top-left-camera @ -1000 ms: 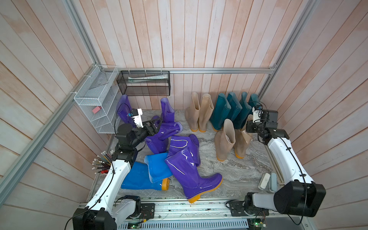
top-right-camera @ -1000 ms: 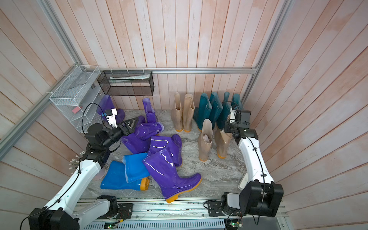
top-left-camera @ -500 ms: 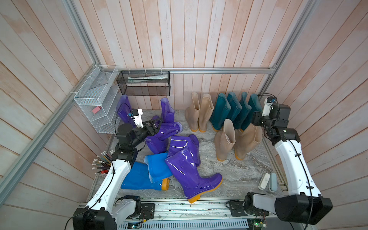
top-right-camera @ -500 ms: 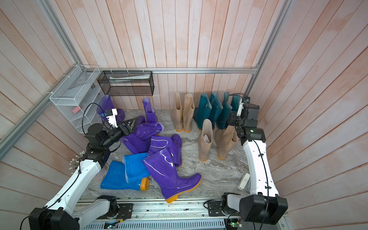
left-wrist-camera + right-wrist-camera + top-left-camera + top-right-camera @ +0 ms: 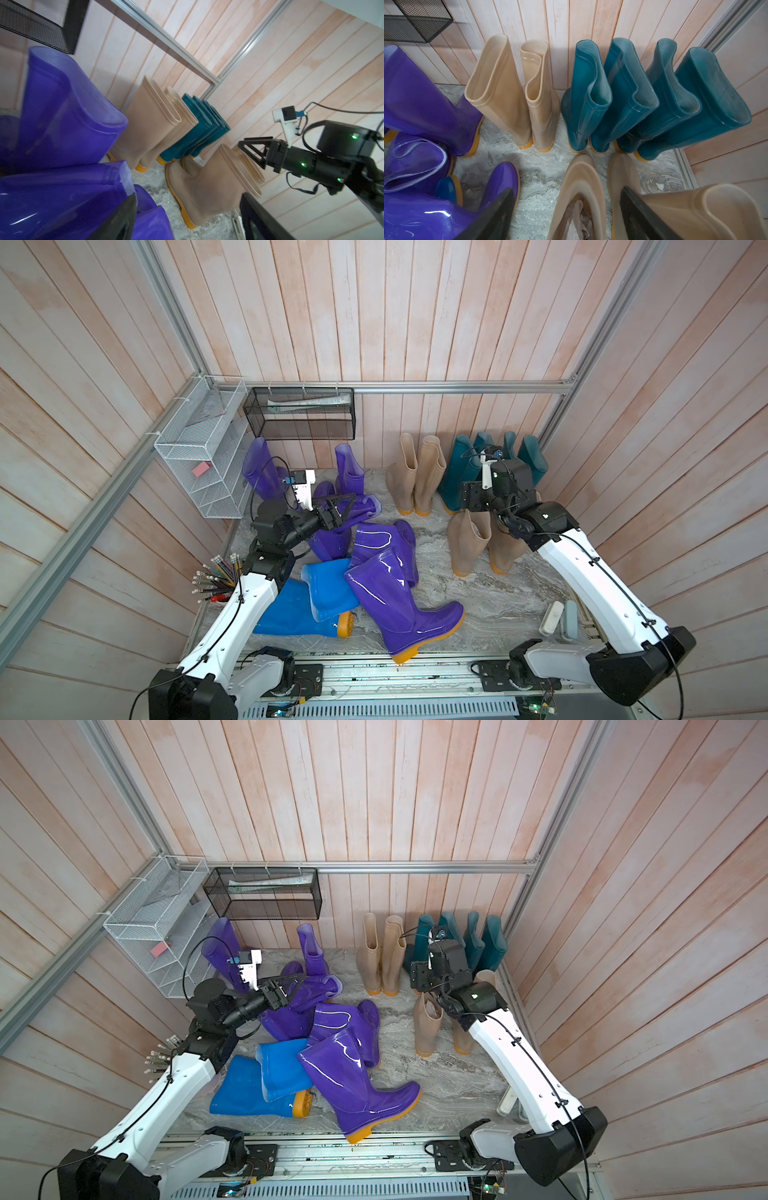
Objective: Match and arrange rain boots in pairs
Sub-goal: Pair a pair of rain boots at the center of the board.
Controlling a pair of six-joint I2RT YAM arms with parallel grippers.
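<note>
Your right gripper (image 5: 567, 188) hangs spread wide, gripping nothing, over the front beige pair (image 5: 471, 541) by the table's (image 5: 498, 605) right edge. Your left gripper (image 5: 188, 195) gapes empty beside the purple boots (image 5: 386, 572) heaped along the left edge; bare table lies toward the front-right corner.
</note>
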